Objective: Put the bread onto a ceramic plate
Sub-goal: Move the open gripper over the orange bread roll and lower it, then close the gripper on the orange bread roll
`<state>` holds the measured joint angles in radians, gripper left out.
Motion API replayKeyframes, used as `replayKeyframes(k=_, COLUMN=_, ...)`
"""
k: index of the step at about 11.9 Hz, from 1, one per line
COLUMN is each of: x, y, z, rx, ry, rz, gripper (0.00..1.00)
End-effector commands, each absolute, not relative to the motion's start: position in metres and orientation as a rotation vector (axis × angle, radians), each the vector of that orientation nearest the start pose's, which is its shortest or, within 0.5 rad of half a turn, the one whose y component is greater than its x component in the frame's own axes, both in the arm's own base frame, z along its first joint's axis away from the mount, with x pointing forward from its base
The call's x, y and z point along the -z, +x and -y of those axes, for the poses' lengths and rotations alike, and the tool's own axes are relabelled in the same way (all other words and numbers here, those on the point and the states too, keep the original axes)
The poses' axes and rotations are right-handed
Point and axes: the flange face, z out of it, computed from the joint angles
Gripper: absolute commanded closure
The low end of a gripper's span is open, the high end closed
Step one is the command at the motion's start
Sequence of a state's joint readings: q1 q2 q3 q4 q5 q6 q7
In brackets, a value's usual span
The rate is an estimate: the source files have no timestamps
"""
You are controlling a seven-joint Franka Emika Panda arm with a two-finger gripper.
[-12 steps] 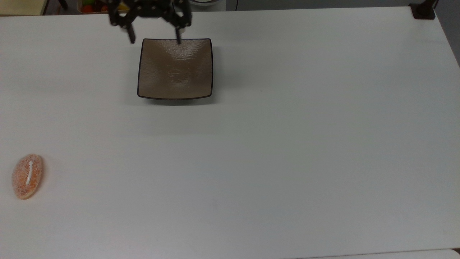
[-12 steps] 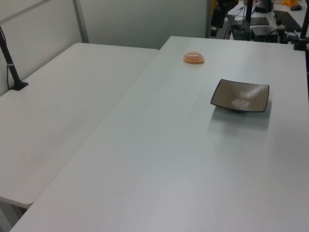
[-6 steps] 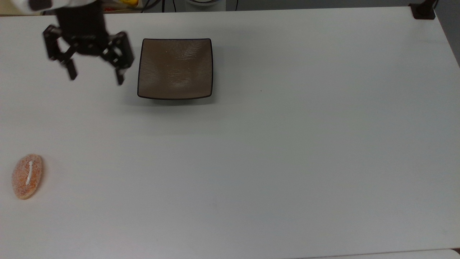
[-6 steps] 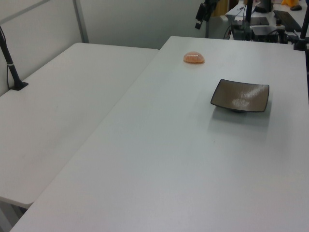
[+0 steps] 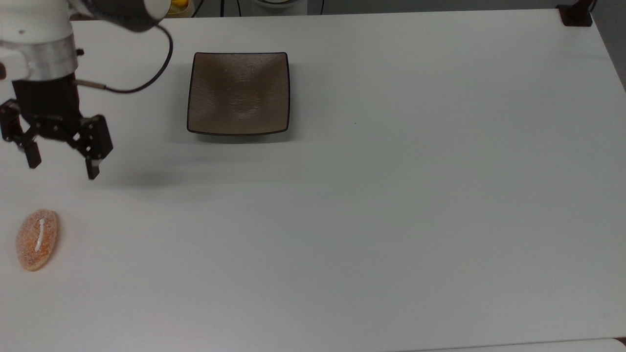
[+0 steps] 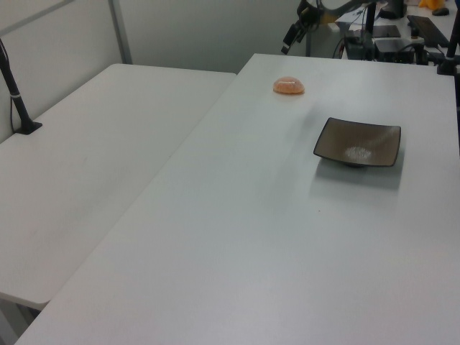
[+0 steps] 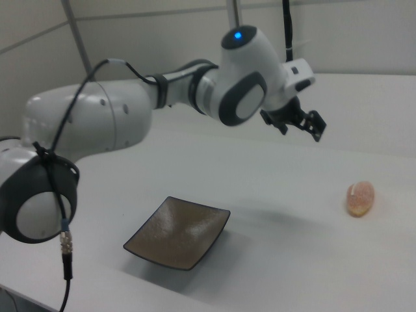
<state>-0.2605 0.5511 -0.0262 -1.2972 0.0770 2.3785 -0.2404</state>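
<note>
At top view's far left: bread (image 5: 37, 239) flat on table (image 5: 391, 220), untouched. Gripper (image 5: 61, 164) hangs above and beyond it, fingers spread, empty. Plate (image 5: 238, 93) further right, well apart, bare. Risks: loaf low and rounded, so shallow descent pinches crust only and it slips out; off-centre closing shoves it toward nearby table edge.

White table (image 5: 391, 220) bears bread (image 5: 37, 239) and plate (image 5: 238, 93) (well apart).
</note>
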Motion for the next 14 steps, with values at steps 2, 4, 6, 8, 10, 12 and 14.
replayKeyframes(k=2, x=-0.429, y=0.757, z=0.247, rx=0.967, ry=-3.093, rz=-0.104, gripper=0.0)
replayKeyframes(k=4, x=-0.395, y=0.762, z=0.26, rx=1.042, ry=-3.095, rz=-0.126, gripper=0.0)
replayKeyframes(k=6, x=-0.37, y=0.766, z=0.265, rx=1.116, ry=-3.093, rz=-0.137, gripper=0.0)
replayKeyframes(k=8, x=-0.346, y=0.768, z=0.275, rx=1.167, ry=-3.097, rz=-0.141, gripper=0.0)
replayKeyframes(k=10, x=-0.33, y=0.769, z=0.282, rx=1.195, ry=-3.11, rz=-0.116, gripper=0.0)
replayKeyframes(k=12, x=-0.322, y=0.765, z=0.292, rx=1.218, ry=-3.125, rz=-0.107, gripper=0.0)
replayKeyframes(k=14, x=-0.322, y=0.761, z=0.302, rx=1.246, ry=-3.138, rz=-0.095, gripper=0.0)
